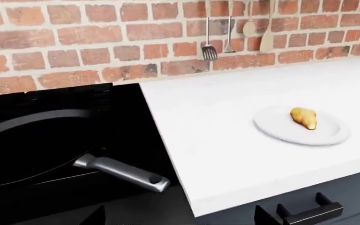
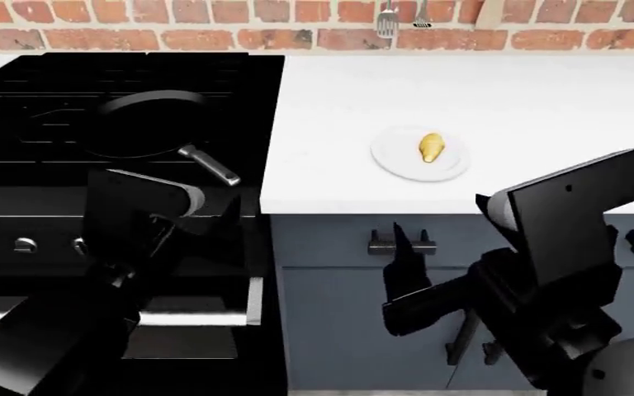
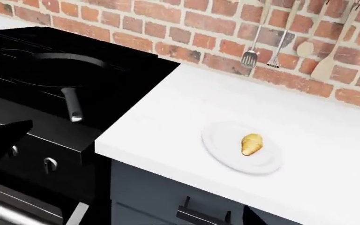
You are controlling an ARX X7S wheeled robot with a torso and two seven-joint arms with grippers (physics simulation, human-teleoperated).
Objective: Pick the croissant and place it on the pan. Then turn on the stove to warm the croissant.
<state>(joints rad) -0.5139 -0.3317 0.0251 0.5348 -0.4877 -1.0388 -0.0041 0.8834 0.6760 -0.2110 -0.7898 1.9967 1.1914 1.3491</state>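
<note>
White desk (image 2: 515, 91) runs beside a black stove (image 2: 30, 74), and the stove serves as the landmark here. On the desk, well apart from the stove's side edge, sits a round white plate (image 2: 396, 162) with the small golden croissant (image 2: 432, 148) lying on it. On the stove's dark grates rests the round black pan (image 2: 146, 124), its silver-grey handle (image 2: 215, 166) pointing toward the stove's front edge and the desk side. Silver knobs (image 3: 50, 164) line the stove's front below the pan. Behind stove and desk stands a red brick wall (image 1: 92, 42), with metal and wooden utensils (image 1: 230, 37) hanging above the desk. Grey-blue cabinets (image 2: 328, 305) with dark handles sit under the desk. The left hand (image 2: 201, 219) hangs in front of the stove's knob row, and whether it is wide or narrow cannot be told. The right hand (image 2: 411, 285) hangs in front of the cabinets, below the plate, holding nothing; its spread cannot be told either.
</note>
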